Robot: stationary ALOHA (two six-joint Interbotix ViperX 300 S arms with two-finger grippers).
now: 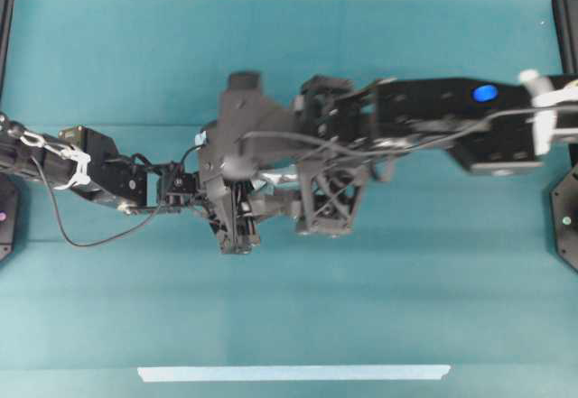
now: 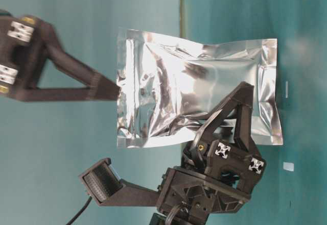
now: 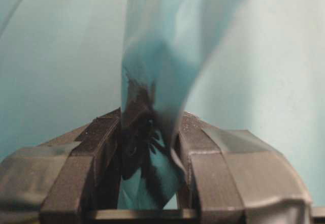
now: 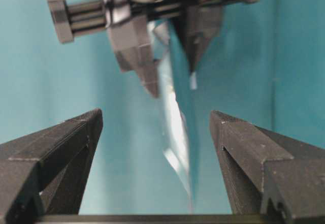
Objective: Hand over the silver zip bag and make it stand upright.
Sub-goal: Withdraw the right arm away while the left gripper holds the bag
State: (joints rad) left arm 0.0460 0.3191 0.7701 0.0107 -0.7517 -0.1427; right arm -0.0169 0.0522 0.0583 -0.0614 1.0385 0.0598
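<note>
Above mid-table, silver zip bag (image 2: pixel 196 90) clamped in left pincer (image 3: pixel 150 148), edge-on between wide-open, empty right pincer (image 4: pixel 155 127).

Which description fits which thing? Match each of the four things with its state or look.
Things:
1. left gripper
2. right gripper
3. silver zip bag
4. long pale tape strip

Descriptions:
A. lies flat on the teal table, along its edge
B. jaws wide apart, gripping nothing
C. jaws closed on the foil
D. shiny and crinkled, clamped in one gripper

Pairs: 1-C, 2-B, 3-D, 4-A
</note>
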